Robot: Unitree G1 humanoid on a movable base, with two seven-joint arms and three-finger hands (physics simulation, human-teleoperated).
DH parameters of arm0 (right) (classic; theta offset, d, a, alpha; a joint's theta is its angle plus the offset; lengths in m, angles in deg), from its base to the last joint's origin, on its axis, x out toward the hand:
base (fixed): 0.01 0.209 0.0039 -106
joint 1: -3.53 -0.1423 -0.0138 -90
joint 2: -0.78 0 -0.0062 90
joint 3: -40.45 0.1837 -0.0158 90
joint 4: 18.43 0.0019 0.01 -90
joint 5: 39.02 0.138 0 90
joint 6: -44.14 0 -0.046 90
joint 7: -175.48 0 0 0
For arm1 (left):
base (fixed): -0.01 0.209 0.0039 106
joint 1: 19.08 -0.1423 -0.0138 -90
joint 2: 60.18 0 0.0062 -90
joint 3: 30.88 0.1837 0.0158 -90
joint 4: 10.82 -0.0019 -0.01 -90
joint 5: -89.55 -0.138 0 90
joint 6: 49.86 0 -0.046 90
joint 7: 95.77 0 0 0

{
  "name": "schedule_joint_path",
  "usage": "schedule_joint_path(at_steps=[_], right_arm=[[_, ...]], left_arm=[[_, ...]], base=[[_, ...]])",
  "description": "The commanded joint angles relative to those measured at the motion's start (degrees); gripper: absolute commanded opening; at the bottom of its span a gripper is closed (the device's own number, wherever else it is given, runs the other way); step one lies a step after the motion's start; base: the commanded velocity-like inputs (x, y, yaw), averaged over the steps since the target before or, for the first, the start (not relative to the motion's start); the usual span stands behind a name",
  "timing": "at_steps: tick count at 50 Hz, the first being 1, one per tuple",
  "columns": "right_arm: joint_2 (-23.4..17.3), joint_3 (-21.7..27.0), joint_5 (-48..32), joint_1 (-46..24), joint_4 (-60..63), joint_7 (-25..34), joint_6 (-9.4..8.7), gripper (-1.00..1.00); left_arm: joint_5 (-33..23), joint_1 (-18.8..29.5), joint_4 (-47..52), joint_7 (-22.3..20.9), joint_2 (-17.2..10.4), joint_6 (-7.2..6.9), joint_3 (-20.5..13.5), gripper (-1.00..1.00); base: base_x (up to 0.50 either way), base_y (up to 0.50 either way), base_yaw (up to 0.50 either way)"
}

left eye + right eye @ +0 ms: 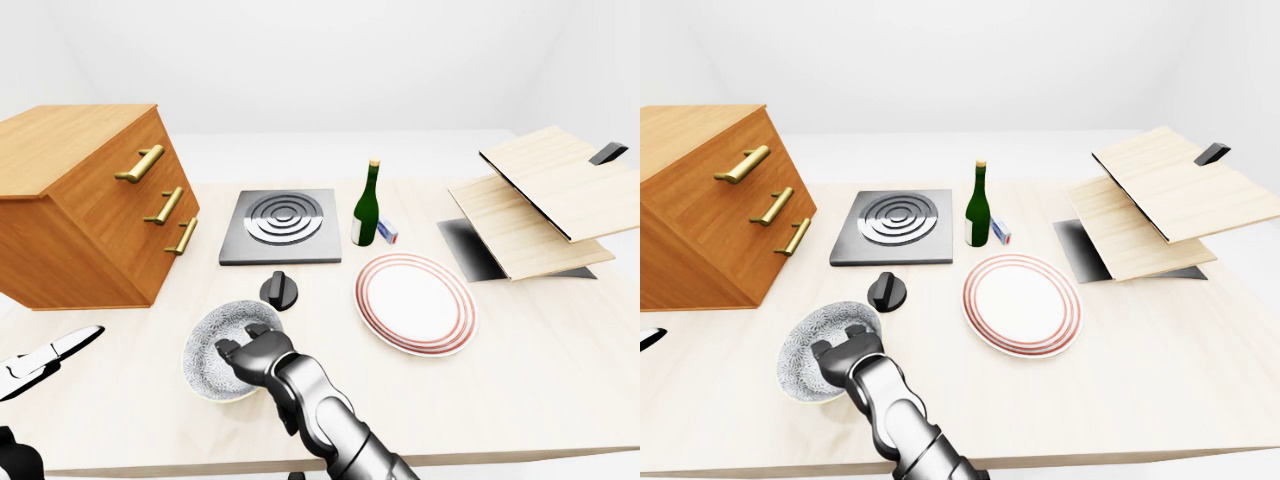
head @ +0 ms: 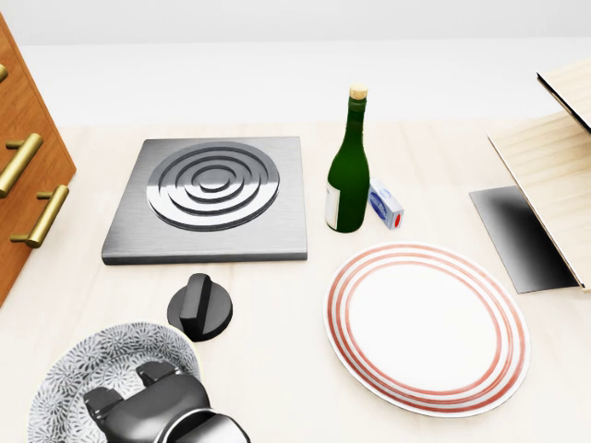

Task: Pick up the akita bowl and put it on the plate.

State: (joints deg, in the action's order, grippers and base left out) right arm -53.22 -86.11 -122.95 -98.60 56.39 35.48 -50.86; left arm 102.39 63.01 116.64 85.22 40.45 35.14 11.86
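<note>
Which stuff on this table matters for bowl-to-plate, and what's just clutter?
Job:
- akita bowl
- plate
- right hand, at the bowl

Clutter:
- burner plate
- black knob
- green bottle
- small blue-white box
- drawer cabinet
- wooden boards

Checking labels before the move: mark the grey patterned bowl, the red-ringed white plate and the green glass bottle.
grey patterned bowl (image 2: 97,355), head view, on its speckled inner wall.
red-ringed white plate (image 2: 427,325), head view, on its bare white middle.
green glass bottle (image 2: 349,171), head view, on its body.
</note>
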Motion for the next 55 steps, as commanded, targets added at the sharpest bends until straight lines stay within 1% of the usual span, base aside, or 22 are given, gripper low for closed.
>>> schedule_joint_path(at_steps=[1, 36, 39, 40, 41, 55], right_arm=[[0.0, 0.3, -0.4, -0.2, 0.0, 0.0, 0.00, 0.98], [0.0, 1.7, 0.2, -0.6, -1.3, 0.0, 0.00, 0.97], [0.0, 1.6, 0.2, -0.4, -1.2, 0.0, 0.00, 1.00], [0.0, 2.1, 0.6, -0.9, -1.6, 0.0, 0.00, -0.63], [0.0, 2.0, 0.5, -0.9, -1.6, 0.0, 0.00, -1.00], [0.0, 2.1, 1.0, -1.1, -1.2, 0.0, 0.00, -1.00]], left_arm=[[0.0, 0.1, 0.2, 0.0, 0.0, 0.00, 0.0, 1.00], [0.0, -0.1, -0.2, -0.1, 0.1, 0.00, 0.1, 1.00], [0.0, 0.0, -0.3, -0.1, 0.0, 0.00, 0.1, 1.00], [-0.1, 0.0, -0.4, -0.1, 0.0, 0.00, 0.2, 1.00], [-0.1, 0.0, -0.3, -0.1, 0.0, 0.00, 0.2, 1.00], [-0.2, -0.1, -0.6, -0.1, 0.2, 0.00, 0.3, 1.00]], base=[[0.00, 0.00, 0.00], [0.00, 0.00, 0.00], [0.00, 0.00, 0.00], [0.00, 0.00, 0.00], [0.00, 0.00, 0.00], [0.00, 0.00, 0.00]])
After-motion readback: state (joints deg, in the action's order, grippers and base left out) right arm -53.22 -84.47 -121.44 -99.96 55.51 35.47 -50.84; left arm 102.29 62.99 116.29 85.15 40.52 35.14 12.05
